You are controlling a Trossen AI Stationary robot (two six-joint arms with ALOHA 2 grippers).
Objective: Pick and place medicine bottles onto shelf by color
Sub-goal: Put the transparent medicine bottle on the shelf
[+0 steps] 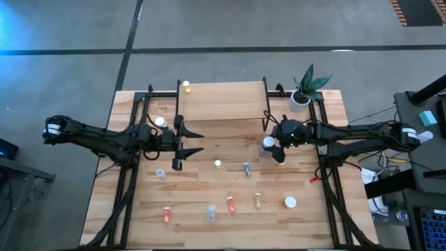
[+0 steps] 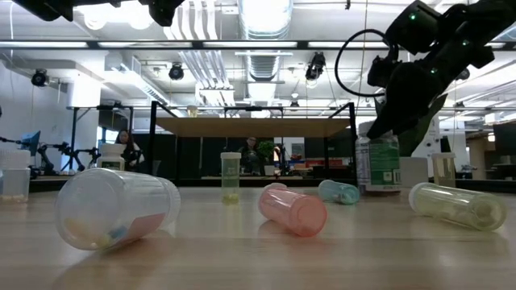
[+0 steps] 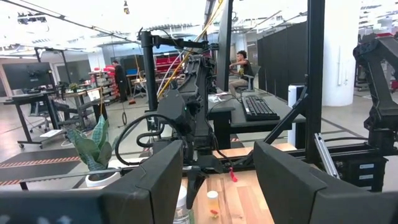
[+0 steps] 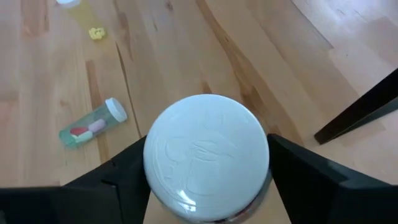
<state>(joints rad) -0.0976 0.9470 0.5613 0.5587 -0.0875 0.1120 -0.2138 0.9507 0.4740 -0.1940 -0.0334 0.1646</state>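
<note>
A large bottle with a white cap (image 4: 206, 155) stands upright on the table just in front of the shelf (image 1: 223, 101), and my right gripper (image 1: 273, 148) is shut on it; in the low view it is the bottle (image 2: 379, 165) under the dark arm. My left gripper (image 1: 187, 143) hangs open above the table's left half, with nothing between its fingers (image 3: 155, 180). A small yellow bottle (image 1: 186, 86) stands on the shelf's far left corner. Several small medicine bottles lie on the table, among them a bluish one (image 1: 247, 169), an orange one (image 1: 231, 203) and a yellow one (image 1: 259, 201). My right gripper has the large bottle between its two fingers (image 4: 118, 180), which lie against opposite sides of the bottle just below the cap's rim (image 4: 149, 177). The fingers slant down at it from the table's right side. The bottle stands upright with its base on the table.
A potted green plant (image 1: 306, 87) stands at the shelf's far right corner. Black frame rails (image 1: 129, 181) run along the table's left and right sides. More bottles lie near the front: a clear one (image 1: 211, 211), an orange one (image 1: 167, 215) and a white-capped one (image 1: 290, 202).
</note>
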